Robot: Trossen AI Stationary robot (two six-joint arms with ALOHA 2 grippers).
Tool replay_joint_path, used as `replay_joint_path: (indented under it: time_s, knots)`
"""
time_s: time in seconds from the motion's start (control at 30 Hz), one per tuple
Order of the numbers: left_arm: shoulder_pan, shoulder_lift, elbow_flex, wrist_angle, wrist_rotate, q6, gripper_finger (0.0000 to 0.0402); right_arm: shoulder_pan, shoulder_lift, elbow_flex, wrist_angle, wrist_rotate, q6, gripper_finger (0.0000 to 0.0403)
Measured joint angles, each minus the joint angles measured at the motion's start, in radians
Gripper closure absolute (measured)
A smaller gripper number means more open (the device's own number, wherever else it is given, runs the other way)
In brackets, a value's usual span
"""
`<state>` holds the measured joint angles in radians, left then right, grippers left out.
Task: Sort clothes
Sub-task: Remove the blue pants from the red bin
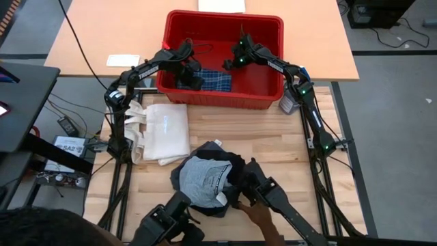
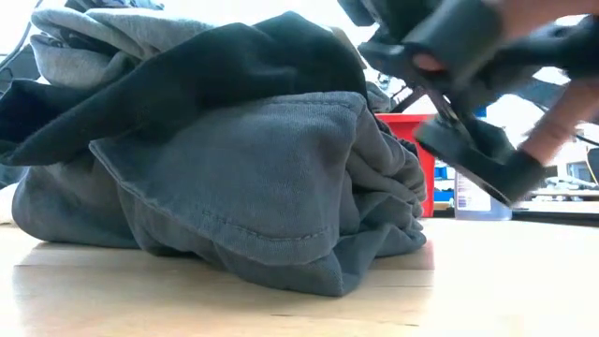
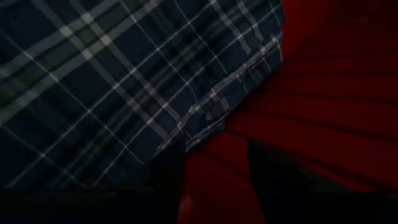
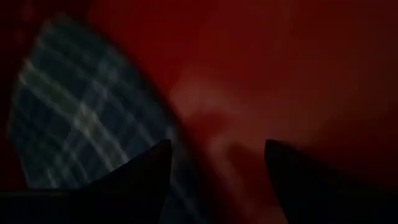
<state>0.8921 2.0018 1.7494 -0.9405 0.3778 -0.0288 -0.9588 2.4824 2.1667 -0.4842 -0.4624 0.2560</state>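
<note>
The blue-and-white plaid piece (image 1: 213, 80) lies on the floor of the red bin (image 1: 222, 15). Both arms reach into that bin. My left gripper (image 1: 193, 76) is at the plaid's edge (image 3: 211, 106), and I cannot tell whether it touches or holds it. My right gripper (image 1: 232, 63) is open above the bin floor, with the plaid (image 4: 68, 118) to one side. The dark grey shorts (image 1: 205, 179) lie heaped on the table's near part. A black piece (image 2: 234, 65) is draped over the shorts (image 2: 234, 178).
A cream tote bag (image 1: 167, 130) lies flat on the table's left part, between the bin and the heap. A small container (image 1: 288, 102) stands at the bin's right corner. A person's hand with a dark handled device (image 1: 263, 198) reaches to the heap from the near edge.
</note>
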Motion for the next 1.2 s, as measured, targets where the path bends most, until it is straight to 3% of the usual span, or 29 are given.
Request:
replay_joint_path:
  time_s: [0.4, 0.5, 0.6, 0.8, 1.03, 1.2]
  knots:
    - [0.001, 0.000, 0.000, 0.024, -0.044, 0.021, 0.0225, 0.043, 0.005, -0.041, -0.121, -0.247, -0.090, 0.0139]
    - [0.001, 0.000, 0.000, 0.031, -0.047, 0.021, 0.0225, 0.055, 0.005, -0.041, -0.150, -0.263, -0.110, 0.0148]
    - [0.001, 0.000, 0.000, 0.031, -0.047, 0.021, 0.0225, 0.061, 0.005, -0.040, -0.197, -0.206, -0.135, 0.0164]
    - [0.001, 0.001, 0.000, 0.031, -0.047, 0.020, 0.0225, 0.059, 0.003, -0.039, -0.217, -0.103, -0.148, 0.0230]
    - [0.001, 0.001, 0.000, 0.031, -0.046, 0.018, 0.0225, 0.039, 0.003, -0.039, -0.227, -0.083, -0.141, 0.0378]
    - [0.008, -0.010, -0.001, 0.032, -0.044, 0.022, 0.0225, 0.031, -0.005, -0.039, -0.236, -0.059, -0.105, 0.0374]
